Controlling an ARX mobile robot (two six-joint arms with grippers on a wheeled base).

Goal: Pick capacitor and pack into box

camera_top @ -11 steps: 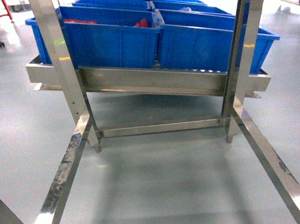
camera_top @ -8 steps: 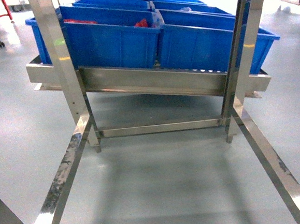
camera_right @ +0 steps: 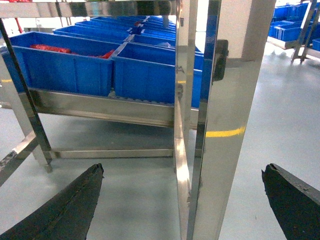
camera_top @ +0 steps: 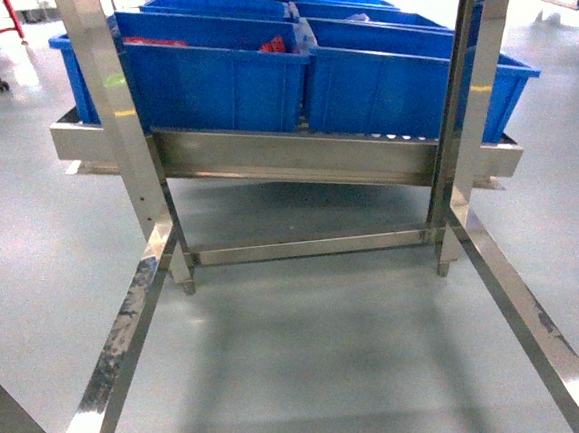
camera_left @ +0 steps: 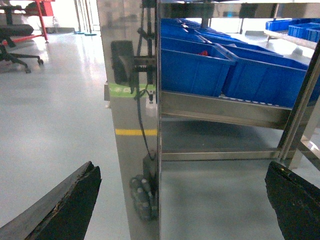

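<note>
**Both hands wide and empty; capacitor not yet singled out**

Left wrist view shows the left hand spread wide, its two dark fingers at the bottom corners of the frame with nothing between them. The right hand is the same in its own view: fingers far apart, holding nothing. Neither hand appears in the head view.

Just ahead stands a steel rack, its upright posts close to both wrist cameras and bare grey floor beneath. Farther on, on a separate low steel base behind the rack, sit rows of blue bins. Red pieces show in one bin on the left side; these may be capacitors, but they are too small to tell, so no long axis can be read. The box is not in any view.

Judging by this, the pick lies forward and above both hands, with the left arm likely nearer.
</note>
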